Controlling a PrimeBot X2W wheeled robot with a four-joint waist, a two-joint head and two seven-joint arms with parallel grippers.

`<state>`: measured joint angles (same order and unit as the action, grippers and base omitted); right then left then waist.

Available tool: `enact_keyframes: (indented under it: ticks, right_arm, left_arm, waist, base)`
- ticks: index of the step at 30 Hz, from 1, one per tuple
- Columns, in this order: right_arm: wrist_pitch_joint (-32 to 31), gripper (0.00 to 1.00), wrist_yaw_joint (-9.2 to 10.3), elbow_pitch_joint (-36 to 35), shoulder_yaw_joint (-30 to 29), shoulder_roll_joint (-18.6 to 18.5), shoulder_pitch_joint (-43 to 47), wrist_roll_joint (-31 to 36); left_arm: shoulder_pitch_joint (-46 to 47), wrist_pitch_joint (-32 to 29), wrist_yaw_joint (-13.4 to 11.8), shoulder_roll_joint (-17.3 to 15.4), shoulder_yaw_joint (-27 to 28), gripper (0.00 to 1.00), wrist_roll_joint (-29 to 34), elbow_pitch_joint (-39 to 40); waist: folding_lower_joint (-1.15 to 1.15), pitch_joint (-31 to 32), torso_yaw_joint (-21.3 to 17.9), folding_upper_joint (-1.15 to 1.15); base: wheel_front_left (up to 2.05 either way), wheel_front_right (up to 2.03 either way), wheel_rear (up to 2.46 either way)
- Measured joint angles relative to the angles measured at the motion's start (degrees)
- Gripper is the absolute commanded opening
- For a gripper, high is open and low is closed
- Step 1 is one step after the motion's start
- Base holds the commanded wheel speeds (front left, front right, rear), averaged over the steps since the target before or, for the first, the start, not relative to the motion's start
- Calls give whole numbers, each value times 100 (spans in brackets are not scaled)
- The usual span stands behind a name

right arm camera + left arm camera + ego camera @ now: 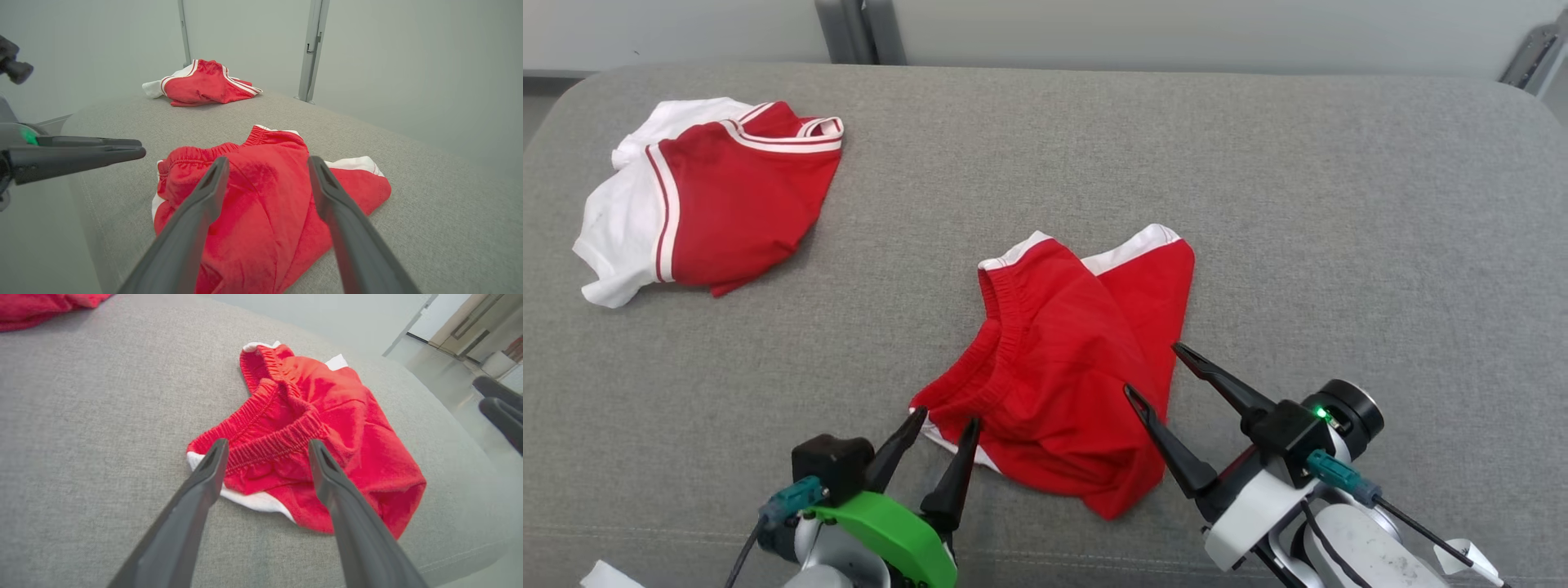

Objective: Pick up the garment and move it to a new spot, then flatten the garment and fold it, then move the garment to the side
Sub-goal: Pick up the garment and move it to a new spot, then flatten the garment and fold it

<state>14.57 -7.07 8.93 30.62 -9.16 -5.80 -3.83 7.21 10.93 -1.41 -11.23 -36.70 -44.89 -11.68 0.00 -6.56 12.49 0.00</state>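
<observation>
Crumpled red fabric garment [1062,367] w/ white trim and an elastic waistband, shorts by the look of it, lies mid-front on the grey fabric-covered surface [1339,204], not yet lifted. It sits straight ahead of both arms, btwn them.

Key relation: the waistband edge runs along the garment's left side, from far-centre down to the near-left corner. The white-trimmed hems point away, toward the far right. So the long axis goes approx. near-left to far-right.

- left tool [947,416]: fingers spread wide, nothing held. Tips sit right at the near-left waistband corner. In the left wrist view [267,443] the elastic band lies squarely btwn the two fingers.
- right tool [1152,368]: also spread wide, empty. Tips over the garment's right edge; in the right wrist view [267,159] red cloth fills the gap btwn the fingers. Height above the cloth: can't tell.

Judgement: both are about equally near. Left is best lined up for the waistband, right for the side seam/leg.

A 2nd red-and-white garment [711,204] lies far left, well apart, so any new spot should keep off it.
</observation>
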Motion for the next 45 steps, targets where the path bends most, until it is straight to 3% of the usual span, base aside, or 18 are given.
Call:
enact_keyframes:
  ticks: [9, 17, 24, 45]
  right_arm:
    - [0, 100, 0, 41, -76, -69, -9, -75]
    - [0, 100, 0, 76, -186, -69, -85, -207]
    - [1, 100, 2, 92, -307, -68, -84, -281]
    - [1, 100, 2, 131, -374, -27, -83, -343]
  left_arm:
    - [616, 56, 437, -690, -620, 100, 1152, -83]
    - [609, 19, 501, -929, -590, 100, 1103, -419]
    - [608, -122, 584, -935, -603, 100, 1020, -655]
    - [719, -310, 706, -1157, -546, 100, 914, -1024]
  waist:
    - [0, -214, -285, 0]
    - [0, -354, -615, 0]
    - [0, -478, -801, 0]
    - [0, -514, -832, 0]
  base:
    - [0, 0, 0]
    - [0, 0, 0]
    - [0, 0, 0]
    - [0, 0, 0]
